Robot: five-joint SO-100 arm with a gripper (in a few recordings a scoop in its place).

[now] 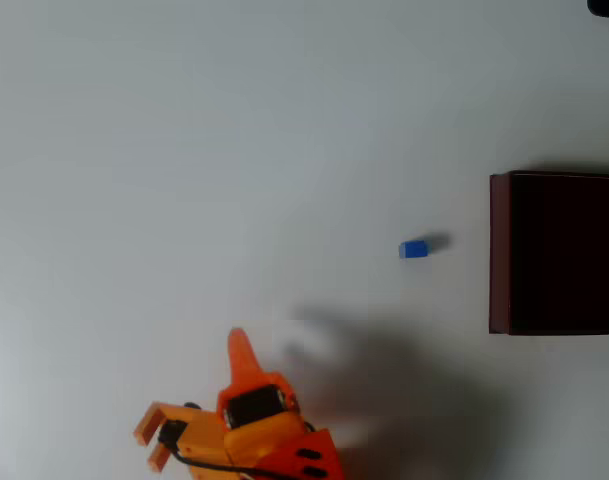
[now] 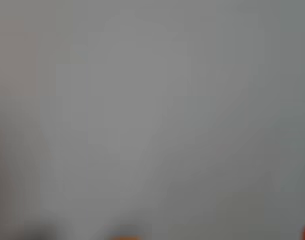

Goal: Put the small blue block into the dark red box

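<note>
orange tool (image 1: 234, 345) sits near the bottom edge of the white surface (image 1: 184, 150) in the overhead view, its pointed finger aimed up the picture; whether it is open or closed i cannot tell, and it holds nothing. the small blue block (image 1: 413, 249) lies on the surface right of centre, well apart from the tool. the dark red box (image 1: 499, 255) stands at the right edge, near the block but not touching it. the wrist view is a grey blur.

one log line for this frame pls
phase: pre-grasp | gripper: away from block, state unclear | small blue block: on table, left of box | dark red box: empty
</note>
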